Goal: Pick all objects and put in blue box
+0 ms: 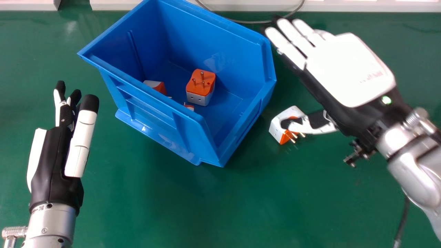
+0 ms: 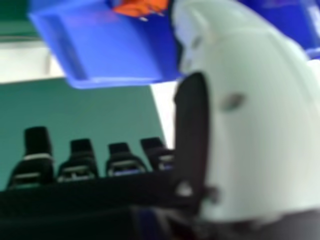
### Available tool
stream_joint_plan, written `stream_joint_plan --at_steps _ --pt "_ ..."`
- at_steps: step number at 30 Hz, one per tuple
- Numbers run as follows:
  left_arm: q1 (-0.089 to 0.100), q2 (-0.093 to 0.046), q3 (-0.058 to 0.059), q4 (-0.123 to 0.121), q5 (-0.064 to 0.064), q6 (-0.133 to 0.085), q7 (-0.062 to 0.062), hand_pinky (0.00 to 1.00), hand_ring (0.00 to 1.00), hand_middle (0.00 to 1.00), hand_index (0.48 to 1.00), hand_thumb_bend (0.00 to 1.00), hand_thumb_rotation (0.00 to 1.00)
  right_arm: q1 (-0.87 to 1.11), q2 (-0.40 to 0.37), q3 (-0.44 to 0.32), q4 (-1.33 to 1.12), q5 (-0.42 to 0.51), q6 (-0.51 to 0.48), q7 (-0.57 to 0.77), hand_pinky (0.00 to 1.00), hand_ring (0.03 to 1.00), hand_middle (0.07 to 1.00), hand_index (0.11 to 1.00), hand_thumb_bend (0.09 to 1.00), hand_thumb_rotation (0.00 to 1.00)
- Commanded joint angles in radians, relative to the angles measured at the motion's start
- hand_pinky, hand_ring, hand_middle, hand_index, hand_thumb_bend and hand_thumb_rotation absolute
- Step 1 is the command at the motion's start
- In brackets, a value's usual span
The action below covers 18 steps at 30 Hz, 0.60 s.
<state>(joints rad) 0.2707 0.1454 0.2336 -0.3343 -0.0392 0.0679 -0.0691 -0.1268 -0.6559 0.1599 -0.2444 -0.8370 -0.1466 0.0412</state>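
- One adapter (image 1: 276, 130) is boxy, white and orange, with metal prongs; it is right of the blue box (image 1: 155, 109).
- Right hand (image 1: 348, 69) has straight fingers; its thumb overlaps this adapter, touching I cannot tell.
- Box is smooth plastic, slant-edged.
- Green table (image 1: 206, 206) gives open room on near side.
- Left hand (image 1: 57, 155): left side.

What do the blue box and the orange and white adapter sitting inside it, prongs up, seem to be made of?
Blue box: looks like rigid molded plastic, smooth and slightly glossy, judging by its ribbed walls and soft highlights.
Adapter: probably hard plastic, with clean-edged orange and white parts; its shiny prongs look metal.
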Motion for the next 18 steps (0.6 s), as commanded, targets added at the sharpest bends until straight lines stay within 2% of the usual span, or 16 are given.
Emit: stream_joint_plan --at_steps 1,7,12,18 --pt "-0.003 0.009 0.002 -0.006 0.001 -0.004 0.000 0.96 0.99 1.00 0.987 0.79 0.95 0.024 0.007 -0.040 -0.035 0.015 0.017 0.006 0.84 0.963 0.999 0.983 0.442 0.36" --pt "-0.007 0.004 0.000 -0.001 0.001 -0.008 0.004 0.95 0.99 1.00 0.983 0.77 0.95 0.010 -0.014 -0.020 0.074 -0.029 0.004 -0.013 0.81 0.946 0.985 0.966 0.475 0.48" --pt "-0.010 0.002 -0.002 0.006 0.000 -0.011 0.006 0.95 0.99 1.00 0.981 0.78 0.94 -0.062 -0.046 0.017 0.221 -0.083 -0.059 -0.043 0.79 0.935 0.976 0.954 0.479 0.49" --pt "-0.009 0.002 -0.002 0.001 0.000 -0.010 0.008 0.95 0.99 1.00 0.983 0.77 0.94 -0.164 -0.058 0.083 0.374 -0.135 -0.109 -0.053 0.78 0.918 0.963 0.943 0.475 0.47"
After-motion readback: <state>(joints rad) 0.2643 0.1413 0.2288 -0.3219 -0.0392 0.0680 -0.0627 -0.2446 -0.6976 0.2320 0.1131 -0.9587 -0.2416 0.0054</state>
